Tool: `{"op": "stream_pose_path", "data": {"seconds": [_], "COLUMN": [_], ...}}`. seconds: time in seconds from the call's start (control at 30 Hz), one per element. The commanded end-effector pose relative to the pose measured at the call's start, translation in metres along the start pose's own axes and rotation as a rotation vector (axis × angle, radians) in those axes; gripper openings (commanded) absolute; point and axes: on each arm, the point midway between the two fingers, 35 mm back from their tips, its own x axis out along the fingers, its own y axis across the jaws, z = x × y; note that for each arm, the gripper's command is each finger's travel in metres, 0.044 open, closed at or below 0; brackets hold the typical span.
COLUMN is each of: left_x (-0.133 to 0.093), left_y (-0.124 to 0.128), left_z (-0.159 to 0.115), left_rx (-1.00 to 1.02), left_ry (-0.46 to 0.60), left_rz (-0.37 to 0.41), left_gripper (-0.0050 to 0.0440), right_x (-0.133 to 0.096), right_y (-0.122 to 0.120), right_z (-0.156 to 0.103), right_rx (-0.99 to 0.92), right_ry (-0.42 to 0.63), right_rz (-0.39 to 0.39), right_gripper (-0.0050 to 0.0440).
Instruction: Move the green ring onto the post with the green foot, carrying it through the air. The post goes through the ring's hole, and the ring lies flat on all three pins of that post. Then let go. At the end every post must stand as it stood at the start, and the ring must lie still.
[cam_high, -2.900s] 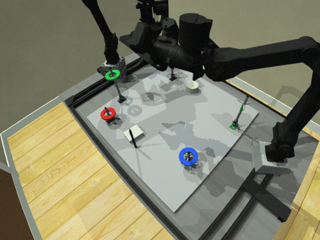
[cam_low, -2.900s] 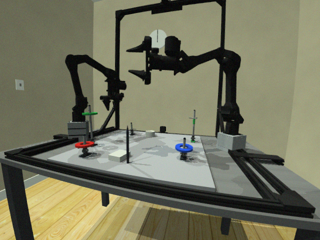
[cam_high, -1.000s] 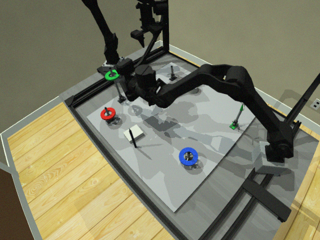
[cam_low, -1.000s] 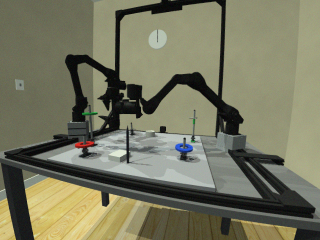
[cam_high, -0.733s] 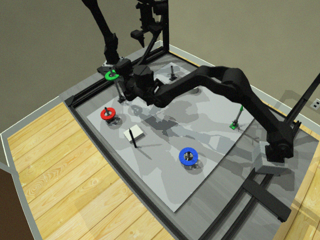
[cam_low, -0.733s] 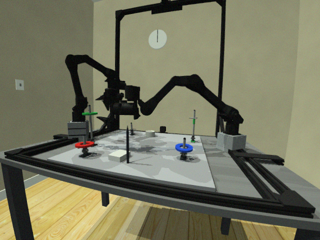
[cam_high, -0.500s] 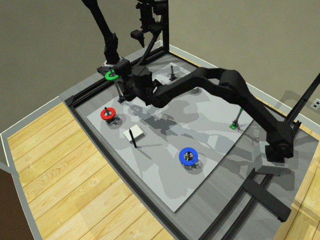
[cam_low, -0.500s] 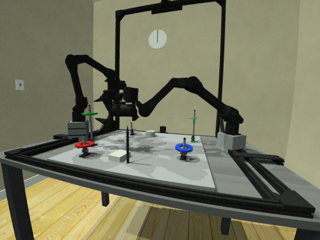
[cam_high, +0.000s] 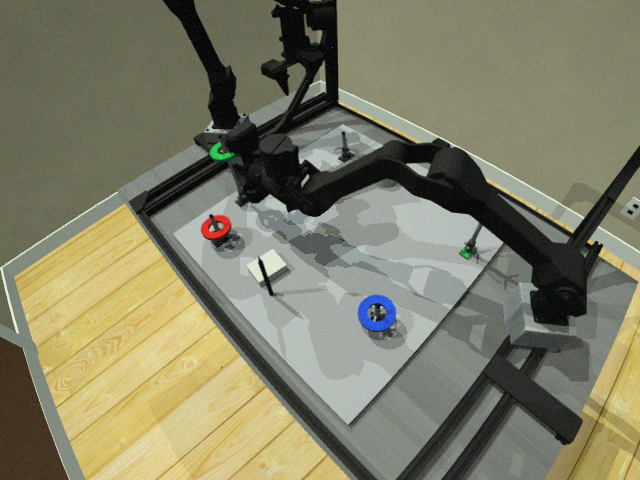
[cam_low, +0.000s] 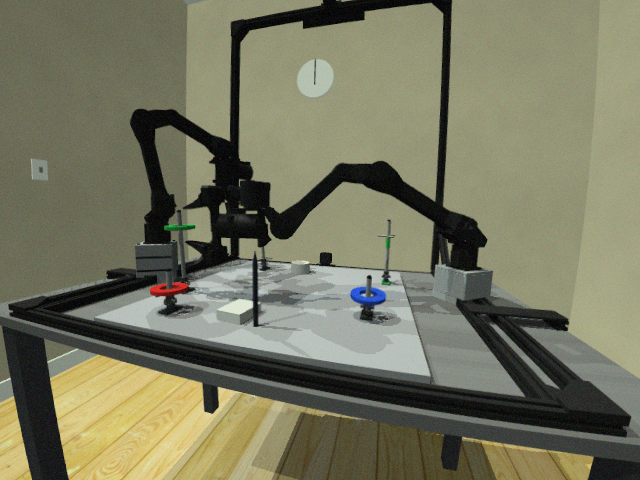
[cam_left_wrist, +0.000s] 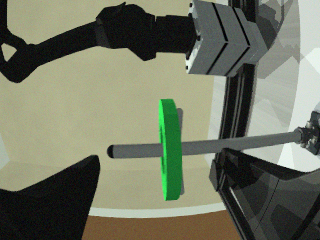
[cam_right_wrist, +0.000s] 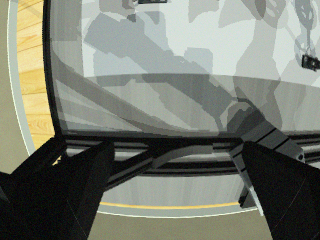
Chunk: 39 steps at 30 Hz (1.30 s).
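Note:
The green ring sits high on a tall grey post at the mat's far left corner. My left gripper is open. It is turned sideways with one finger above and one below the ring's level, right beside the ring and not closed on it. The post with the green foot stands bare at the mat's right edge. My right gripper is open and empty, hanging high over the table's back edge.
A red ring and a blue ring sit on their own posts. A white block and a thin black spike stand near the front. Another post stands at the back.

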Motion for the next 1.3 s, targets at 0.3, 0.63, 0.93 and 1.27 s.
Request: {"op": "stream_pose_path", "data": {"seconds": [0.3,0.63,0.93,1.27], "left_x": [0.003,0.003,0.003,-0.004], "left_y": [-0.0054,-0.0054,-0.0054,-0.0054], "left_z": [-0.0009,-0.0009,-0.0009,-0.0009], "left_rx": [0.004,0.004,0.004,0.004], "left_ry": [0.003,0.003,0.003,0.003], "left_rz": [-0.002,-0.002,-0.002,-0.002], "left_gripper": [0.0184,0.0085,0.0025,0.0], "right_x": [-0.0001,-0.0001,-0.0001,-0.0001], "right_y": [-0.0002,-0.0002,-0.0002,-0.0002], "right_z": [0.0006,0.0006,0.0006,0.0006], "right_rx": [-0.003,-0.003,-0.003,-0.003], "right_ry": [-0.005,-0.005,-0.005,-0.005], "right_rz": [0.0,0.0,0.0,0.0], "right_gripper": [0.04,0.04,0.04,0.04]}}
